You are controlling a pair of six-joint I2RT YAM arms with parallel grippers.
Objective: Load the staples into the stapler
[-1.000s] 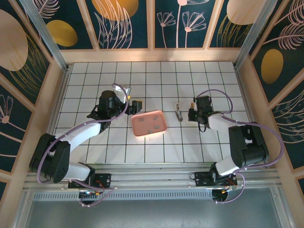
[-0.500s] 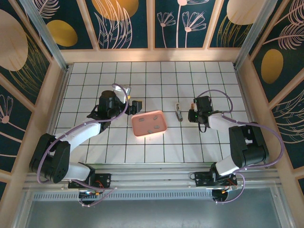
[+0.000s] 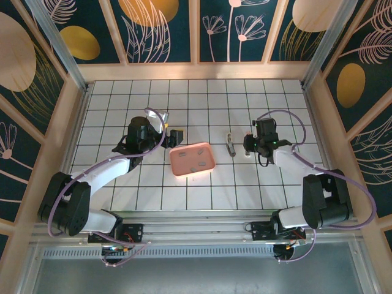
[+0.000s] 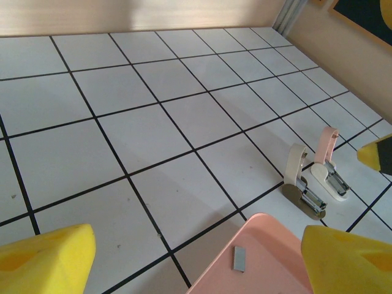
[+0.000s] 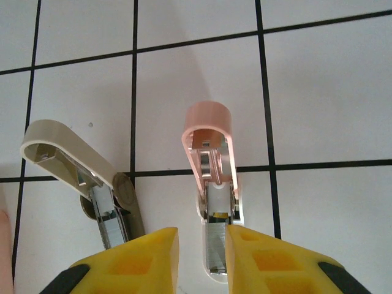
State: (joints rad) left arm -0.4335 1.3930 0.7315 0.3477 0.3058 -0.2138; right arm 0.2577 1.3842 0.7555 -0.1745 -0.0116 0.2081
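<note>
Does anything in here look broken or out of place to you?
Nothing looks broken. The beige-and-grey mini stapler and the pink-and-white mini stapler beside it both lie with lids hinged wide open, metal channels bared, which seems deliberate. Grey staple strips lie inside the pink rounded-square tray.

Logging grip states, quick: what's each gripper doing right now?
Left gripper: open, empty.
Right gripper: partly open above the pink stapler, empty.
</note>
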